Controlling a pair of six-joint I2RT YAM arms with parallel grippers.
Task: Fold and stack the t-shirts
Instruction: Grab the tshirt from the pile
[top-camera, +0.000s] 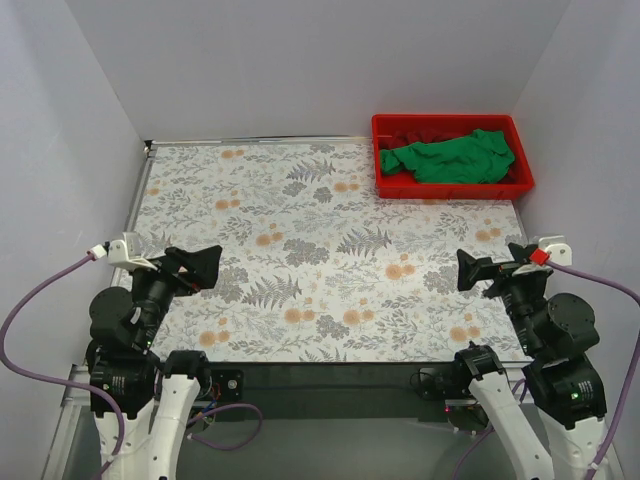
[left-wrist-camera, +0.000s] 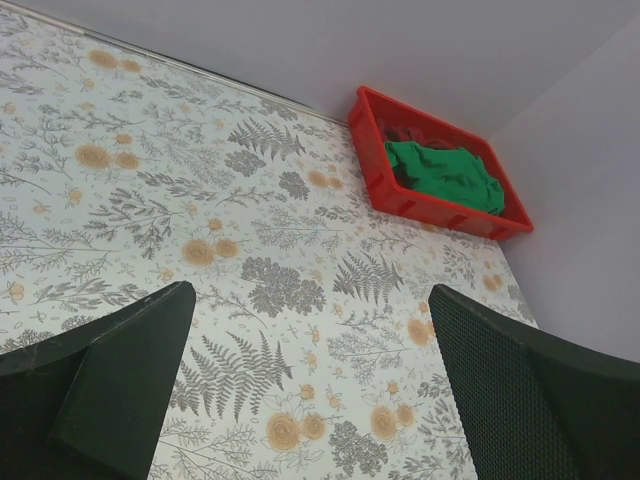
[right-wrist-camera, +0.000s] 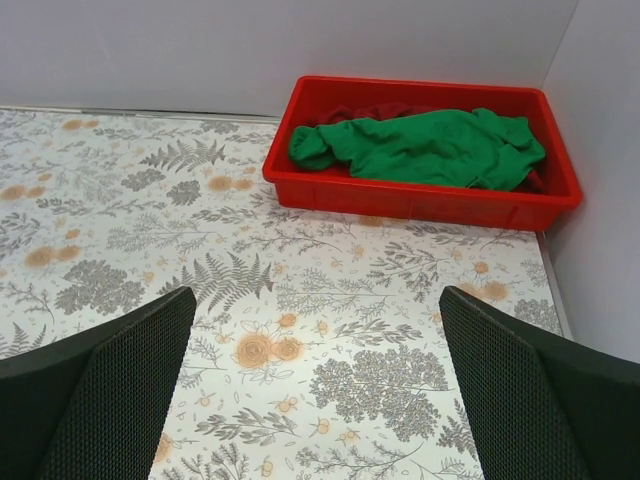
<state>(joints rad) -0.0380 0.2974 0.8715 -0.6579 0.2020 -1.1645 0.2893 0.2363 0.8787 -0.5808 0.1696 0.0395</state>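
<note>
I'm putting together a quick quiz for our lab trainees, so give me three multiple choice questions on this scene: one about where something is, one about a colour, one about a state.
1. Where is the green t-shirt?
A) spread flat on the tabletop
B) bunched in the red bin
C) draped over an arm

2. What colour is the cloth showing beneath it?
A) dark red
B) blue
C) white

3. How do the left pincer and the right pincer stand?
A) both open and empty
B) both shut on cloth
C) one open, one shut

Answers:
1 B: it lies crumpled inside the bin at the far right corner.
2 A: dark red cloth peeks out behind the green.
3 A: each wrist view shows fingers wide apart, nothing between.
</note>
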